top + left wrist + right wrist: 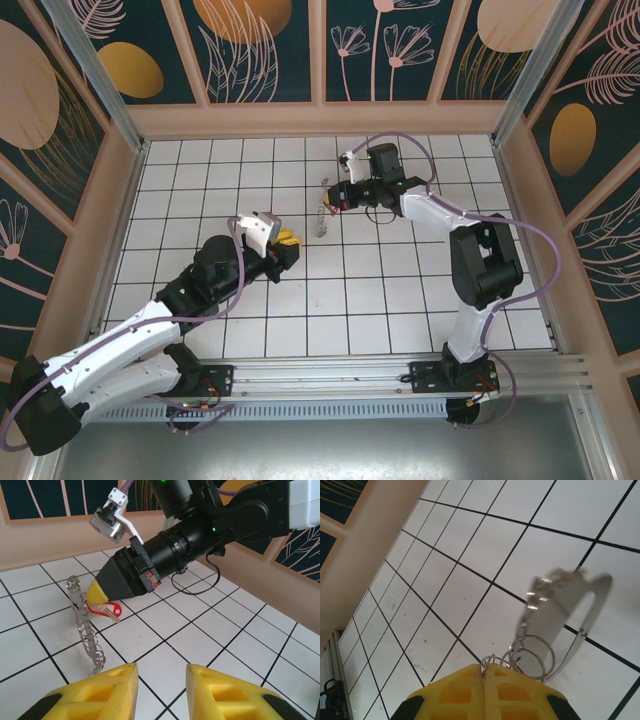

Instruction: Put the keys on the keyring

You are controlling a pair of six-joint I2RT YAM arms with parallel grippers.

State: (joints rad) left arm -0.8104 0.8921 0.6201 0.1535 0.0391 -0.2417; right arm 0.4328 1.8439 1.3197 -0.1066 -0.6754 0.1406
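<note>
A white tiled tabletop (400, 300) seen from above, ringed by tan walls with dark leaf-patterned panels.

On the left, the left arm reaches in from the near corner. Its left claw (287, 240) hovers well above the tiles near the centre. Its wrist camera shows the two yellow fingers (115, 692) released, with a clear gap and nothing between them. They point toward the objects just ahead.

Just right of that claw is the keyring (86, 630), a thin silvery-tan loop. It hangs tilted in the air, clear of the tiles. The red-headed key (104, 610) lies across the keyring's upper part, head toward the loop and blade pointing away to the right.

Directly above the key is the right claw (97, 592), which comes down from the right on its black wrist. Its yellow tips are clenched tight, with no gap. In its own wrist view, small wire rings (532, 655) sit right at the closed tips, and the blurred keyring hangs beyond them. The tips appear to pinch something thin there, but whether it is the key or a wire ring cannot be told.

Further right, the right arm runs back, white and black, to its base at the near edge.
</note>
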